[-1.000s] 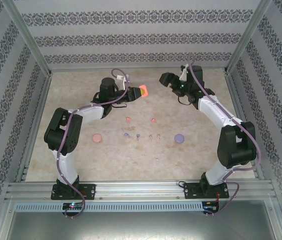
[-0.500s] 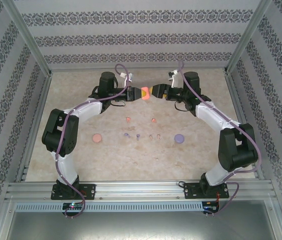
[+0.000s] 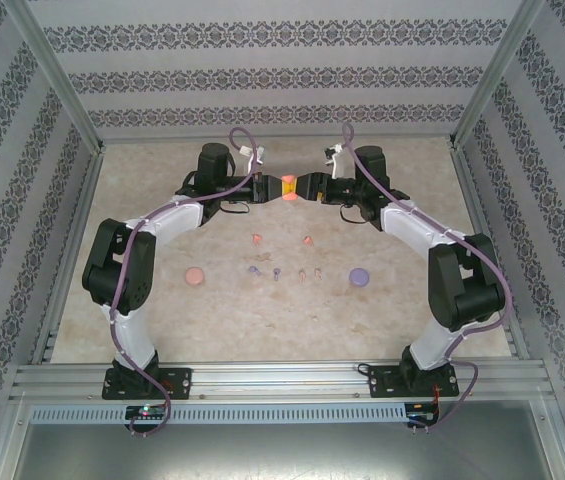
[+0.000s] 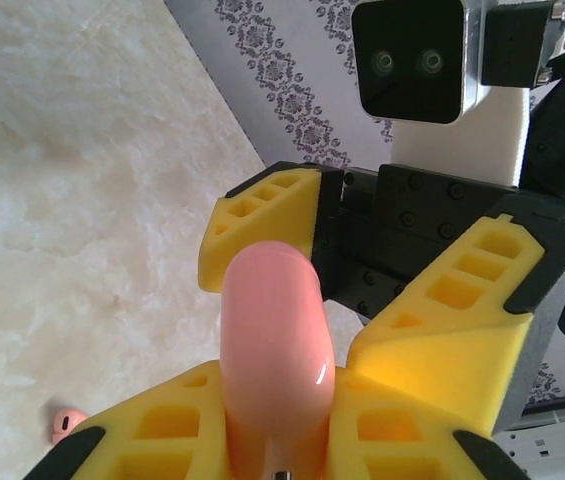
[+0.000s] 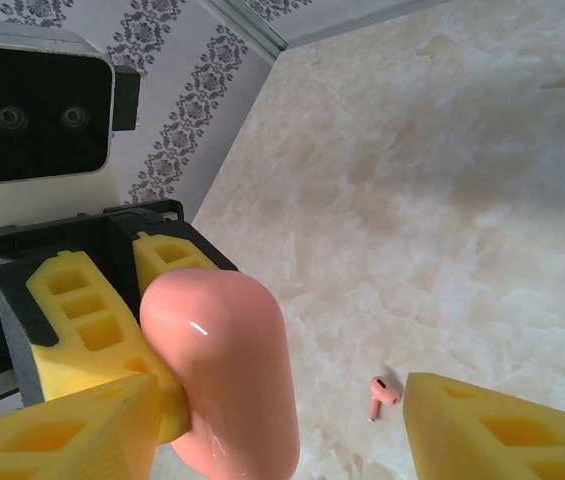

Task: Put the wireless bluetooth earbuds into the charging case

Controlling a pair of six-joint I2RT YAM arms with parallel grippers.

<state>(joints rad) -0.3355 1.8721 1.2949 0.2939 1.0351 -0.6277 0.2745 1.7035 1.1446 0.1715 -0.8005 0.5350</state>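
My left gripper [image 3: 278,187] is shut on an orange-pink charging case [image 3: 288,187], held above the far middle of the table. In the left wrist view the case [image 4: 272,340] stands up between the yellow pads [image 4: 152,435]. My right gripper [image 3: 303,187] faces it, open, with the case [image 5: 227,370] between its jaws. One pad [image 5: 62,430] is close beside the case and the other pad [image 5: 502,430] stands well apart. Several earbuds lie below: an orange-red pair [image 3: 257,238], a purple pair [image 3: 253,269] and a pinkish pair [image 3: 302,274]. One pinkish earbud [image 5: 382,393] lies on the table.
A round pink case [image 3: 194,276] lies at the left of the earbud row and a purple case [image 3: 358,277] at its right. Patterned walls and a metal frame [image 3: 72,110] enclose the marble tabletop [image 3: 162,330].
My right arm has swung left until its jaws straddle the case, and the jaws have narrowed. The left gripper has turned the case toward the right one and still holds it.
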